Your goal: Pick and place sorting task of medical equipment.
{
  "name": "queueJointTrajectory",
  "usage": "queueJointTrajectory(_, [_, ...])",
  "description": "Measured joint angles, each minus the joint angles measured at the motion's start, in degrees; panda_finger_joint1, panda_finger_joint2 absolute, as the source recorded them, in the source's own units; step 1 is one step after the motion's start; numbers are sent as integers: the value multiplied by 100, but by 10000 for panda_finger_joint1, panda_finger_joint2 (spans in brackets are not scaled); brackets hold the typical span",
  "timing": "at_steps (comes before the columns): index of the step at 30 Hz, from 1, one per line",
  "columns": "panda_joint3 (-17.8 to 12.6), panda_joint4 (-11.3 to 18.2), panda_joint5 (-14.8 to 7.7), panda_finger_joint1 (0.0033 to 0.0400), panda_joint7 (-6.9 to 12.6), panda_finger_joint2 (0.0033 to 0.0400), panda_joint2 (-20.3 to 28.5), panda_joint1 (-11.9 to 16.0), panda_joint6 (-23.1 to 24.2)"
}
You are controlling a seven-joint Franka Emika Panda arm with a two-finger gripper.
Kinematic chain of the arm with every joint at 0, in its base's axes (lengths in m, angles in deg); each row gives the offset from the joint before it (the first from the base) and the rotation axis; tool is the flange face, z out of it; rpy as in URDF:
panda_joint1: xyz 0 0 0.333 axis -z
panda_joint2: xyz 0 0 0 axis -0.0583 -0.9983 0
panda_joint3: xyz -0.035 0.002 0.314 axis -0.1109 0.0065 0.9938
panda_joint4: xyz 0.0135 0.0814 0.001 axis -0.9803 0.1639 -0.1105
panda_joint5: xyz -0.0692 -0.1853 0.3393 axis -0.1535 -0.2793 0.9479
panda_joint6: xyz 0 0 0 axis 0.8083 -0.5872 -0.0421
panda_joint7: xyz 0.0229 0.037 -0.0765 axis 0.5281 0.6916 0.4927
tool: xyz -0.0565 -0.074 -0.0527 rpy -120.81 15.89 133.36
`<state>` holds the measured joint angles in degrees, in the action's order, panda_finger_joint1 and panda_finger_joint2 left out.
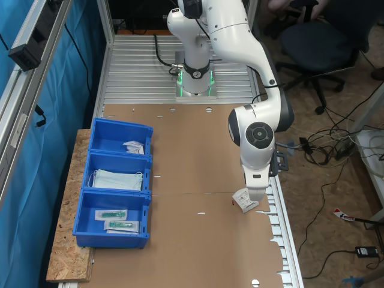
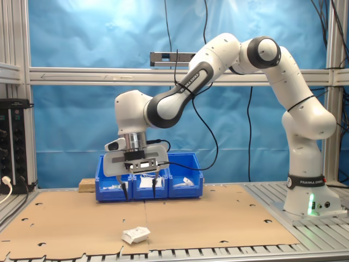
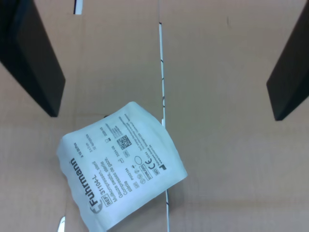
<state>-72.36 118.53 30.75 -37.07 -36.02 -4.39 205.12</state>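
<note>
The medical equipment is a small white squarish packet (image 1: 245,200) with dark print, lying flat on the brown cardboard near the table's edge at the first exterior view's right. My gripper (image 2: 139,196) hangs straight above the packet (image 2: 136,234) with clear air between them. It is open. In the wrist view the two dark fingers (image 3: 34,58) stand wide apart, and the packet (image 3: 120,169) lies on the cardboard below and a little off the midline between them. Nothing is held.
Three blue bins (image 1: 90,180) stand in a row at the first exterior view's left. One holds a white packet (image 1: 133,146), the middle one pale blue face masks (image 1: 117,180), the nearest clear packets with green parts (image 1: 117,219). The arm's base (image 1: 195,84) stands at the far end.
</note>
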Motion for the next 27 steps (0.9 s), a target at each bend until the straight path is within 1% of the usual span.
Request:
queueJointTrajectory(8, [-2, 65, 0, 400, 84, 400, -130, -3, 283])
queueJointTrajectory(13, [-20, 98, 0, 400, 196, 400, -224, -6, 407])
queueJointTrajectory(21, [-80, 120, 0, 400, 435, 400, -344, -9, 534])
queueJointTrajectory(27, [-114, 120, 0, 400, 685, 400, -400, -9, 653])
